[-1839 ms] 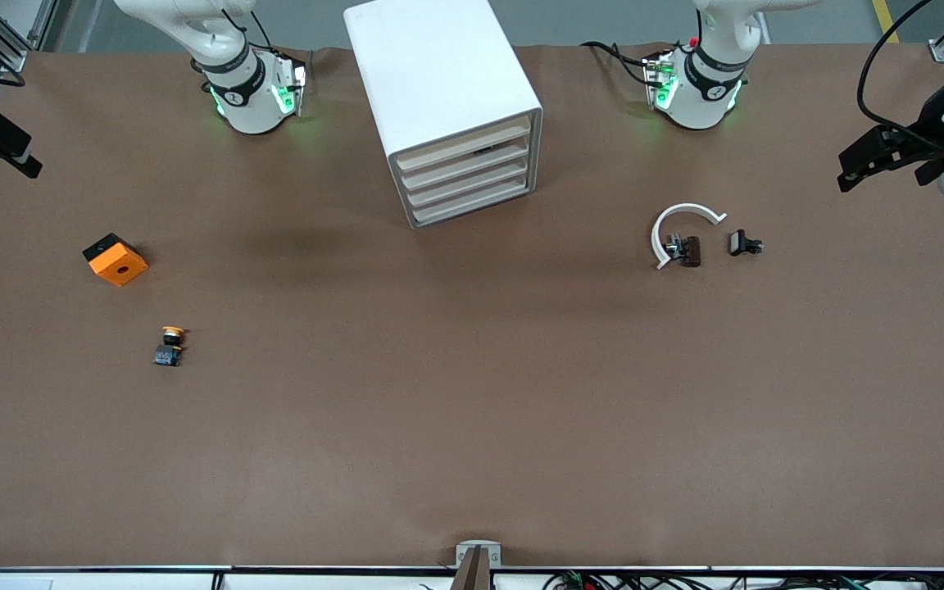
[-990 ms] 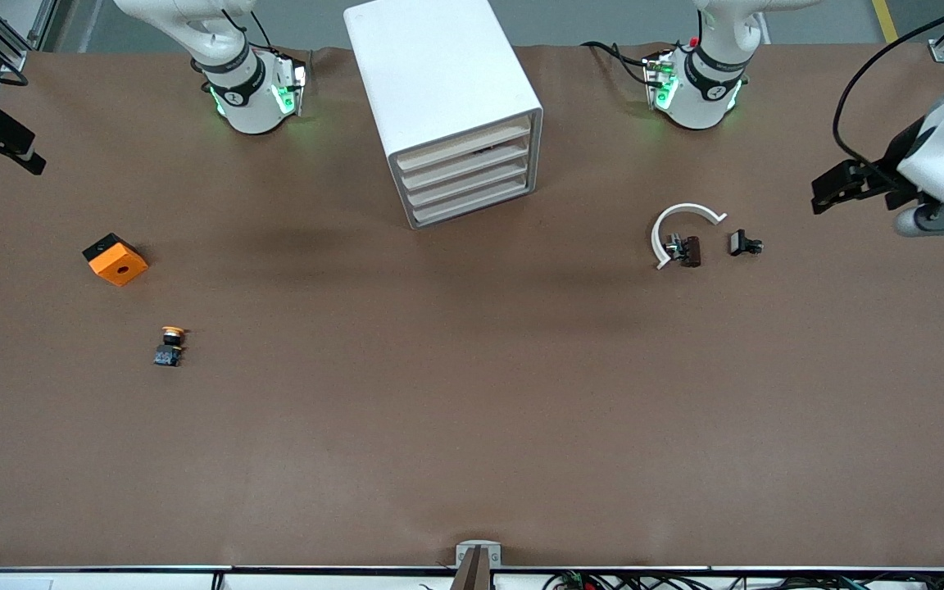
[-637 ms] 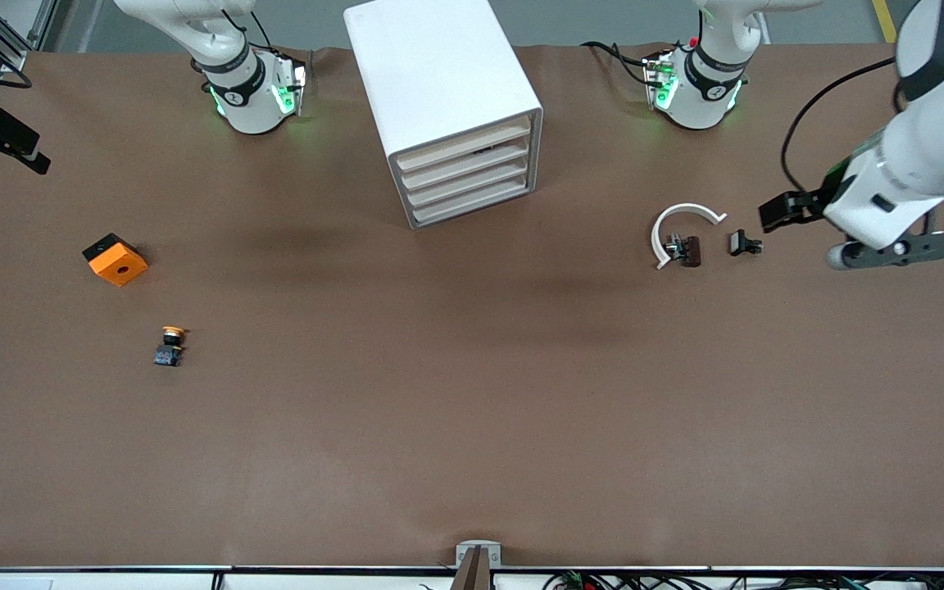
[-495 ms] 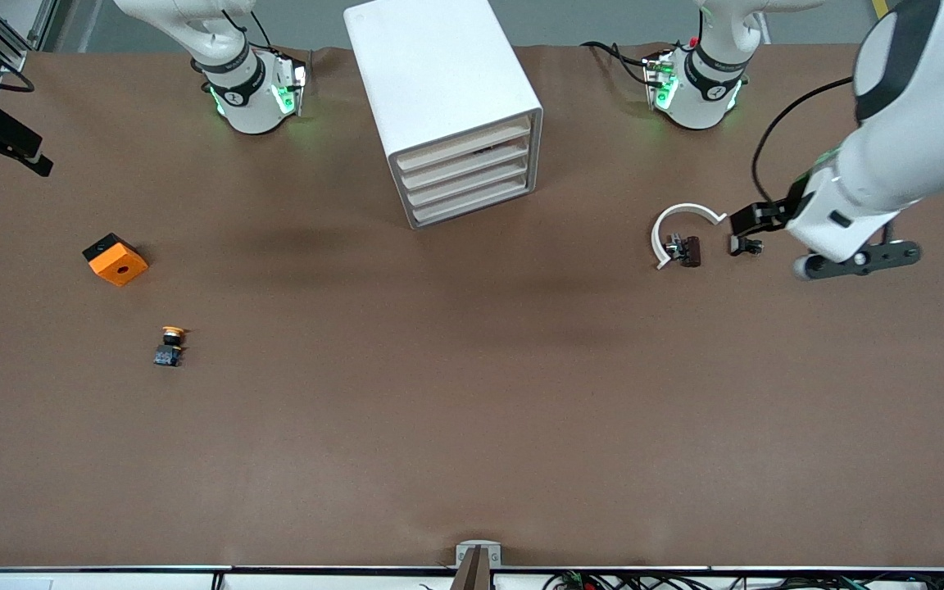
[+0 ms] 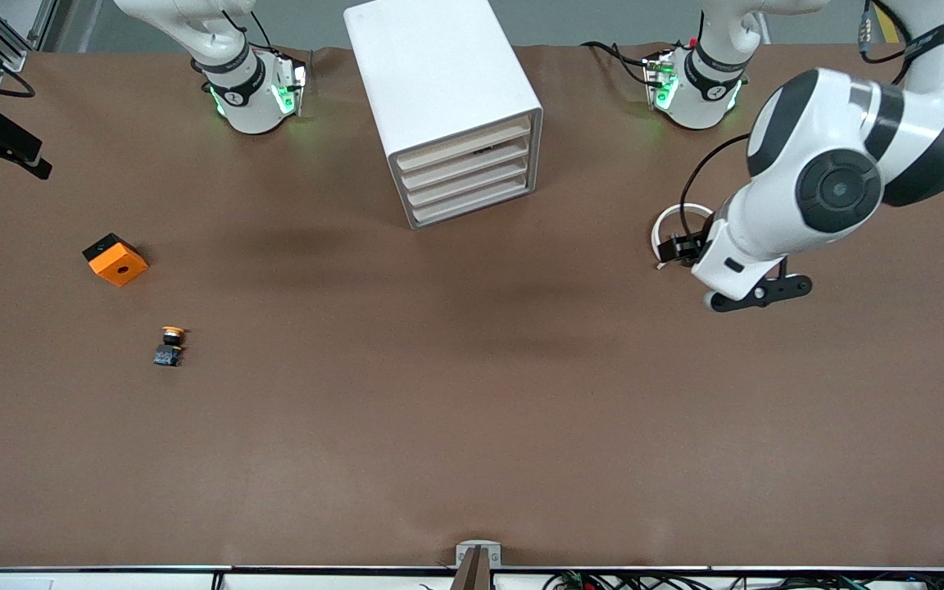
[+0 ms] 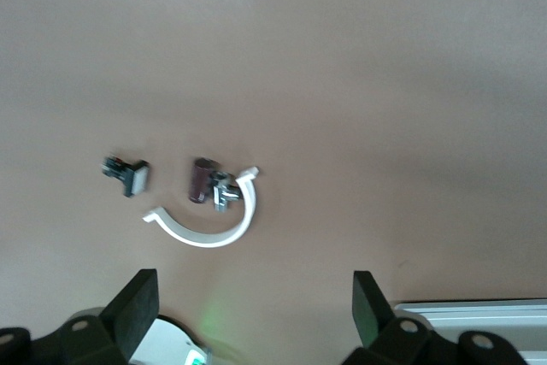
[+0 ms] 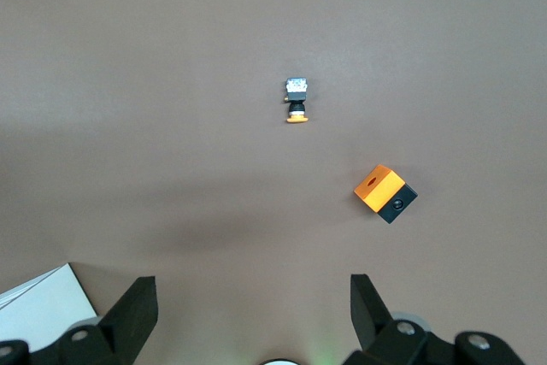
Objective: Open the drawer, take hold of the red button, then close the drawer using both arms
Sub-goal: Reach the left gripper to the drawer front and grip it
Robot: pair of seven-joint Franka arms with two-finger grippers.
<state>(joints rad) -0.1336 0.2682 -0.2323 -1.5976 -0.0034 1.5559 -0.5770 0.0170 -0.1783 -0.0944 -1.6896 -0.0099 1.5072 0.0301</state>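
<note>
I see the left gripper (image 6: 252, 297) spread open above the table by a white curved piece (image 6: 209, 228), with the arm hiding part of that piece from the front camera. The right gripper (image 7: 252, 297) waits, also spread open, partly cut off at the right arm's end of the table. The drawer (image 5: 462, 138) sits closed in its cabinet (image 5: 431, 65) between the arm bases, its contents hidden.

White cabinet (image 5: 439, 74), cream-beige drawer fronts (image 5: 469, 176) — orange cube (image 5: 115, 259), black side — brown table (image 5: 472, 393).

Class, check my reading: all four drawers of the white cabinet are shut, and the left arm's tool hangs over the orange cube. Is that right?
Not quite. The drawers of the cabinet are shut, but the front view shows the left tool over the white curved piece; the orange cube lies toward the right arm's end.
</note>
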